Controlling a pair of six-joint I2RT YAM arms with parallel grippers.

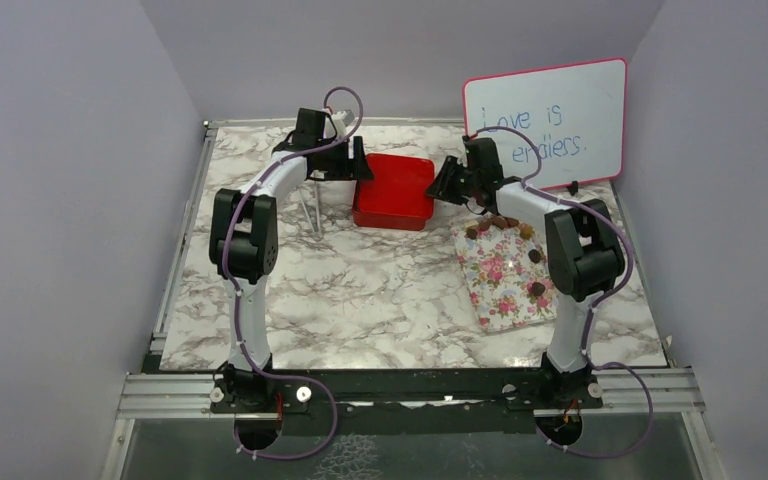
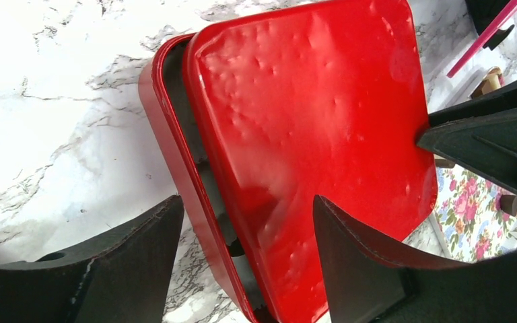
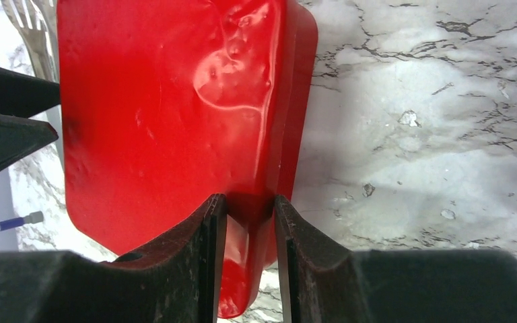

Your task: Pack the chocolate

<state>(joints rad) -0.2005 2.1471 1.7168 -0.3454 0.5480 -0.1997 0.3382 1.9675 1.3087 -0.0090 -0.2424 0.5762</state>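
Right fingers (image 3: 214, 232) closing on red tin (image 3: 175, 134), left fingers (image 2: 333, 232) apart, left wrist shows lid (image 2: 309, 101) askew

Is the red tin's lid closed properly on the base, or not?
Not closed. In the left wrist view the lid lies shifted and tilted over the base, and a dark gap shows between them along one side.

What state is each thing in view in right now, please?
Lid: askew on the tin, gap along one side.
Tin: partly covered, contents hidden.
Left claw: open, straddling the tin's edge.
Right claw: partly open at the lid's edge.
Chocolates: loose on the floral sheet, unpacked.
Whiteboard: written on, propped at the back.
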